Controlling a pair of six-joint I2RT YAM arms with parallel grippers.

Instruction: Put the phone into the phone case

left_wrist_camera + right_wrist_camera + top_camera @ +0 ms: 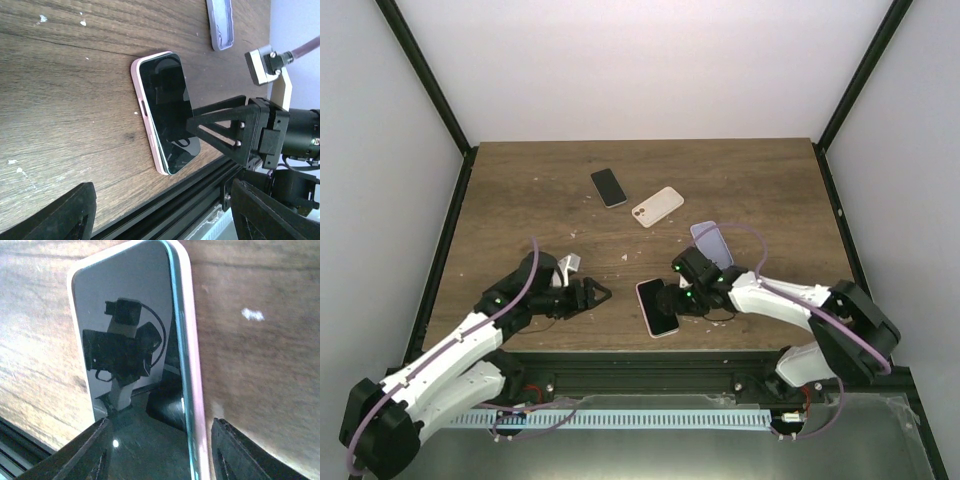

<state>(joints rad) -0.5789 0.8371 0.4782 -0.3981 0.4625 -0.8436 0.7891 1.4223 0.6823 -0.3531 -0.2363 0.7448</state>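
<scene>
The phone (657,307) lies in its pink case (140,102) at the desk's (520,200) near edge, long axis twelve-to-six. The right tool (160,427) is over its middle, at the right side, fingers apart, though I cannot tell whether they pinch it. The left tool (603,293), spread, sits at its nine o'clock.

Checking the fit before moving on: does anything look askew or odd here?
Yes. The phone in the pink case near the front edge looks not fully seated: along one long side its greenish edge stands above the case rim. White specks also dot the table.
</scene>
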